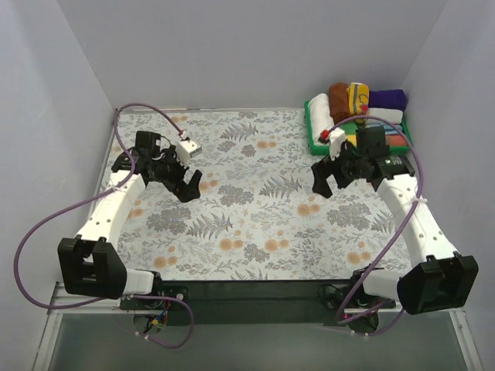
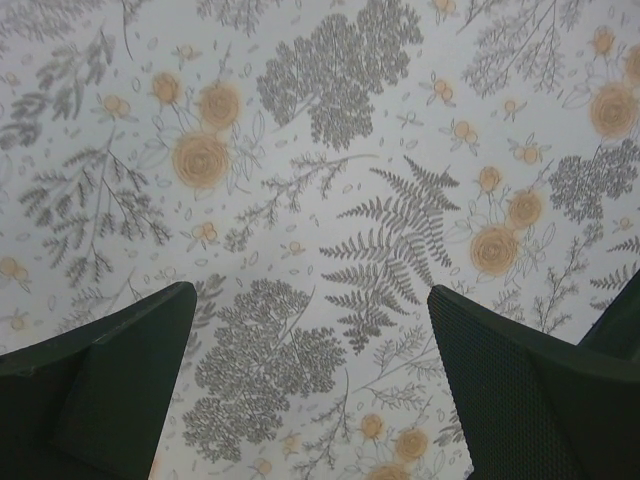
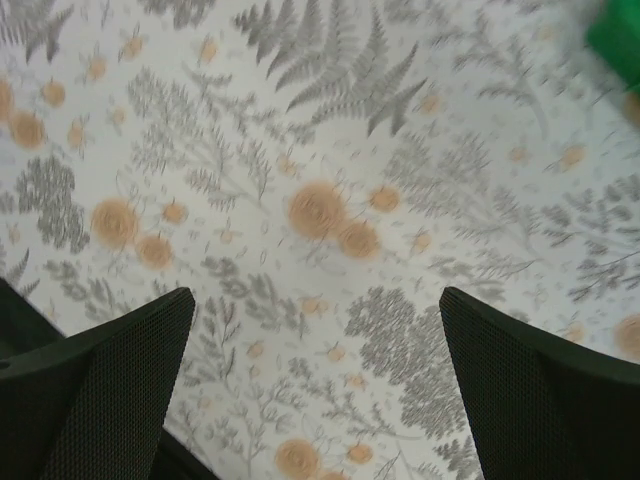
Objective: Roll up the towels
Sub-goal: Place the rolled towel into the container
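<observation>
You've got a floral worktop (image 1: 255, 224) with a green tray (image 1: 312, 131) at its 1 o'clock corner, packed with cloths. Your left tool (image 1: 191, 185) hangs at 9 o'clock, jaws wide, holding nothing. Your right tool (image 1: 325, 184) hangs at 2 o'clock near the tray, also wide, holding nothing. The brown towel (image 1: 339, 99) and yellow towel (image 1: 357, 96) sit touching at the tray's far end, between a white cloth (image 1: 319, 104) and a purple cloth (image 1: 387, 98).

Soft cloth towels (image 1: 340, 99), smooth plastic tray (image 1: 321, 147), matt printed tbl cover (image 1: 247, 201), textured matt blk pincer pads (image 2: 510, 400)
</observation>
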Available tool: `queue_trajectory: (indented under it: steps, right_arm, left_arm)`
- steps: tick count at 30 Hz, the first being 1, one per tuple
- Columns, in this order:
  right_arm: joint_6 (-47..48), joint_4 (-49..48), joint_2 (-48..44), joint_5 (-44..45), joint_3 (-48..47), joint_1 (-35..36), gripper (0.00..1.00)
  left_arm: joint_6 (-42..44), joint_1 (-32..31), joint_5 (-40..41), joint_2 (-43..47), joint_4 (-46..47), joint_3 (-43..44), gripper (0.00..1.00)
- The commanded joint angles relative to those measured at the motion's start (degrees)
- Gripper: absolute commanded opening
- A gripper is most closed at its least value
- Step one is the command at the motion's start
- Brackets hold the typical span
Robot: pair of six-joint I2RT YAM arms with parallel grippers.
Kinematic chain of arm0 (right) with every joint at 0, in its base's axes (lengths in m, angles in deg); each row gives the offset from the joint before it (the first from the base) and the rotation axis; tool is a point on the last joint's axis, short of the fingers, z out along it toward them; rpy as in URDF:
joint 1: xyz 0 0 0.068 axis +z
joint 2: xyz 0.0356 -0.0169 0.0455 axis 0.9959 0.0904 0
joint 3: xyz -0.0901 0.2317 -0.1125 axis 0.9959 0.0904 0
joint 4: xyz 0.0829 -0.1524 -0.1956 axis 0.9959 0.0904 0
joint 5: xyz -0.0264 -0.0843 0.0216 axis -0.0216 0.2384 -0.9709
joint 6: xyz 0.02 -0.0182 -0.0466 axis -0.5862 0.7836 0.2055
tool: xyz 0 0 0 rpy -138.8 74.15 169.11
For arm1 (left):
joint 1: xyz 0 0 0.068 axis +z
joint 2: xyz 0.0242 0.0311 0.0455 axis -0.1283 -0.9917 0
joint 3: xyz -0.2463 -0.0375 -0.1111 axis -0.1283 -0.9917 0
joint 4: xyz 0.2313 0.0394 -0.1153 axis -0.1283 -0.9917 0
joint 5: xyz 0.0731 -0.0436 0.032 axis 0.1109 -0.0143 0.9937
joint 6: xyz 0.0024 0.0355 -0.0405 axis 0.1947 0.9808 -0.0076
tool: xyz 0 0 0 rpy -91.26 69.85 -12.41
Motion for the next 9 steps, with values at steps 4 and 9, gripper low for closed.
queue_trajectory:
  steps: [4,9]
  right_arm:
    - [0.7,-0.2,-5.6,4.4,12.9,5.1,0.99]
    - [0.0,-2.5,-8.0,5.5,16.8,6.1,0.99]
  left_arm:
    - [3.5,0.1,5.5,6.1,-0.7,-9.4,0.98]
    - [2.6,0.1,5.1,8.9,0.3,-11.0,0.98]
